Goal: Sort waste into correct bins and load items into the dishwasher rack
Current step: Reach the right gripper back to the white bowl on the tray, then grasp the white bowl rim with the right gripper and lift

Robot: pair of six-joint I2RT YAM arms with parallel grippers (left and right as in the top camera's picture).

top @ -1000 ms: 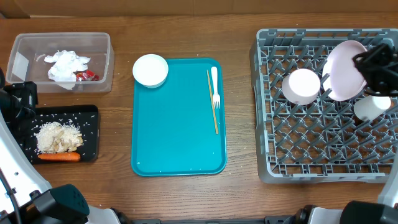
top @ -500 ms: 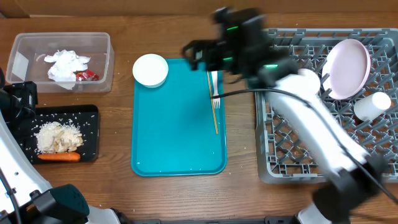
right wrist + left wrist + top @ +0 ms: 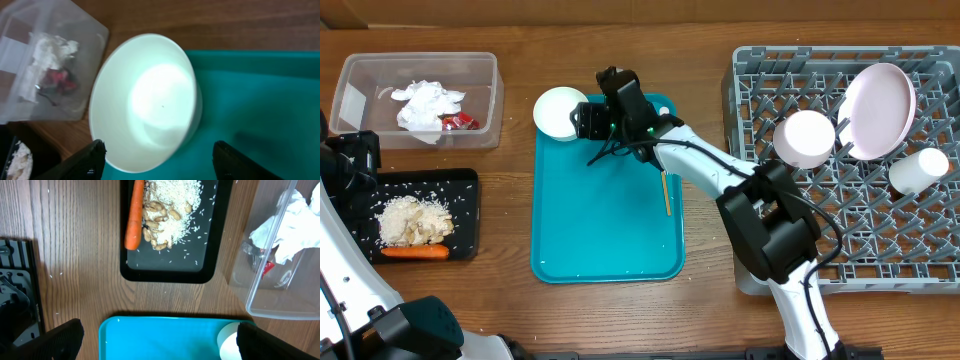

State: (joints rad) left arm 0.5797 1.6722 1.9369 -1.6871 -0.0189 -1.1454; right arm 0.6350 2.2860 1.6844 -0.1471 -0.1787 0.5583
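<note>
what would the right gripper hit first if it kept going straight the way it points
Probably the white bowl at the teal tray corner: it sits straight ahead of the open jaws of the right gripper. Distance is hard to judge.

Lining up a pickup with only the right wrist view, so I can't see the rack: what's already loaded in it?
Observer: The rack holds a plate, a second bowl and a cup.
Operator: Where is it free?
Observer: The rows nearest the robot show only bare pegs.
Operator: And the left hand?
Observer: The left hand is open, off by the black tray.
</note>
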